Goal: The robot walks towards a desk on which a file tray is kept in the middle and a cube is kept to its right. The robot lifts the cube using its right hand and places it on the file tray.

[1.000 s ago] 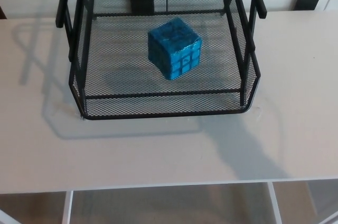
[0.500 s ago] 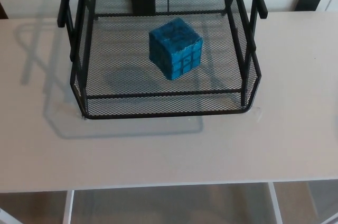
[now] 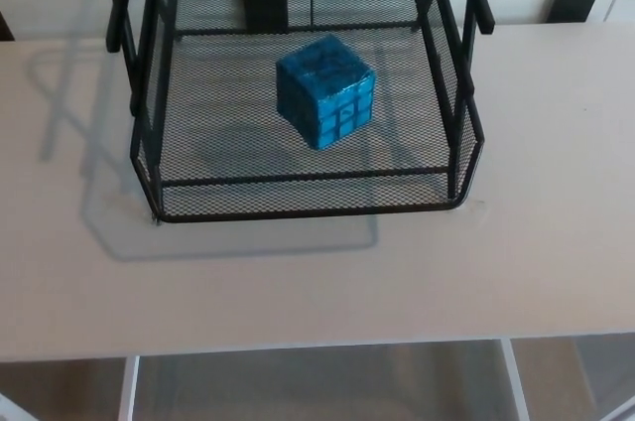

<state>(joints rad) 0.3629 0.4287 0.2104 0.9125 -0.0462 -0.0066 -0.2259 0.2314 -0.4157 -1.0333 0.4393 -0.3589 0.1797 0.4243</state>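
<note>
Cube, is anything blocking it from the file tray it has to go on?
Nothing visible does. The blue cube already sits on the mesh floor of the black file tray, inside its walls, with nothing else in the tray around it. Neither robot hand shows in the head view.

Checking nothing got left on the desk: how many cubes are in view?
1. The blue cube sits on the mesh floor of the file tray, near its middle. None shows on the desk; the tray's upper part is cropped.
</note>
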